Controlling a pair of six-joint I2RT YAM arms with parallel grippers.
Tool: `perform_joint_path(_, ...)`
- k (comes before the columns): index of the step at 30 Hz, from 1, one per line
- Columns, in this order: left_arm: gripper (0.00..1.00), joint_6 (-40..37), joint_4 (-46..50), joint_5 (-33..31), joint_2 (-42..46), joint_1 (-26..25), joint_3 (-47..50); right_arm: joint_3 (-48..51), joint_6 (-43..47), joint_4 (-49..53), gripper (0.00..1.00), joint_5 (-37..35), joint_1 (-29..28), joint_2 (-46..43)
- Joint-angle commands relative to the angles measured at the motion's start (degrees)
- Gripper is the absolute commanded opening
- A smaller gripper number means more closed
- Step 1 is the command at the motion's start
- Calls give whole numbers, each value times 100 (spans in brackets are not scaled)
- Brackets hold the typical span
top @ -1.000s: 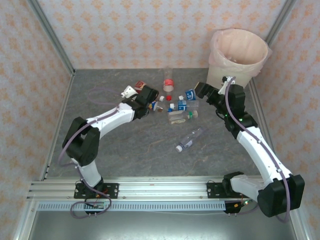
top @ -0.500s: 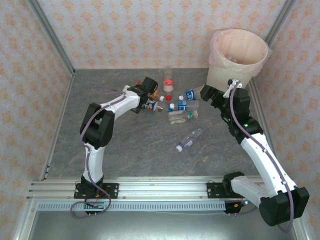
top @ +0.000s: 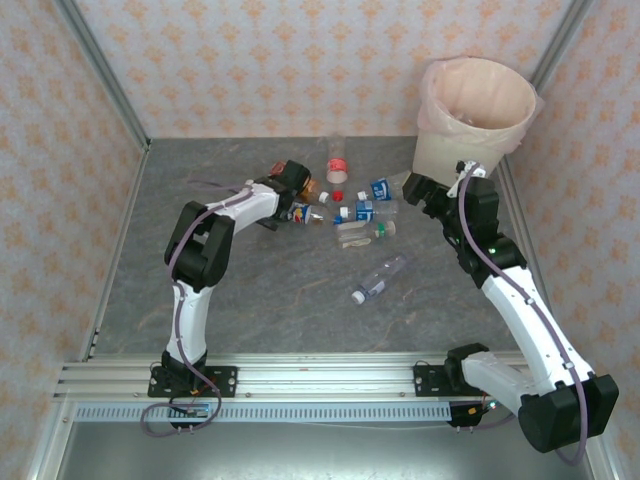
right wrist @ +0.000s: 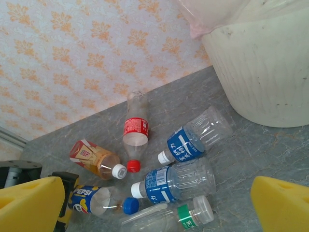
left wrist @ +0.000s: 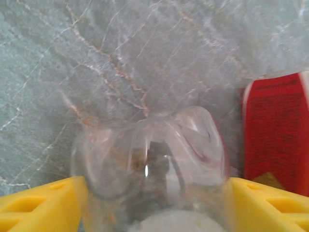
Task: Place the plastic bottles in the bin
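Several plastic bottles (top: 360, 212) lie in a loose cluster mid-table, and one clear bottle (top: 378, 278) lies apart, nearer the arms. My left gripper (top: 292, 187) is at the cluster's left edge. Its yellow fingers (left wrist: 38, 205) press both sides of a clear bottle (left wrist: 149, 159), beside a red-labelled bottle (left wrist: 273, 130). My right gripper (top: 412, 186) hovers open beside the bin (top: 440, 150), with nothing between its fingers (right wrist: 282, 205). Below the right gripper (right wrist: 158, 193) lie two blue-labelled bottles (right wrist: 176, 179), a green-labelled bottle (right wrist: 178, 215), a Pepsi bottle (right wrist: 91, 200), a brown bottle (right wrist: 94, 157) and a red-labelled bottle (right wrist: 135, 128).
The cream bin (right wrist: 260, 72), lined with a pink bag, stands in the far right corner against the patterned walls. A metal rail (top: 300, 385) runs along the near edge. Bare grey tabletop (top: 260, 290) stretches between the cluster and the arm bases.
The left arm has folded up and its gripper has slid onto the clear bottle, its fingers narrowing onto it. The right gripper drifted slightly toward the bin, then held still.
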State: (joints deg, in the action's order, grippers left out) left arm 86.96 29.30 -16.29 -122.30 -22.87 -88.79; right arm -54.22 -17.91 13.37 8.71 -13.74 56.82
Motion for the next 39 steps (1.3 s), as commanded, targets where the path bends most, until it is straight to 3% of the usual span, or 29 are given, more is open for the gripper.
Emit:
perform_joint_path(1, 74, -43, -202, 0, -24, 31, 165, -29, 61, 96, 99, -142, -32, -57)
perform_joint_path(7, 70, -283, -459, 86, -145, 42, 270, -35, 41, 145, 99, -183, -33, -65)
perform_joint_path(17, 53, -1195, -1240, 248, 76, 116, 597, -50, 16, 187, 99, -212, -31, -57)
perform_joint_path(29, 49, -2723, -1618, -156, 1174, 117, 888, 130, 99, -132, 99, 199, -32, -50)
perform_joint_path(35, 48, -3686, -2486, 519, 1933, 109, 1307, 323, 65, -588, 99, 628, -33, -15)
perform_joint_path(39, 47, -4146, -2846, 1330, 2230, 15, 1338, 429, 43, -955, 99, 1444, -30, 135)
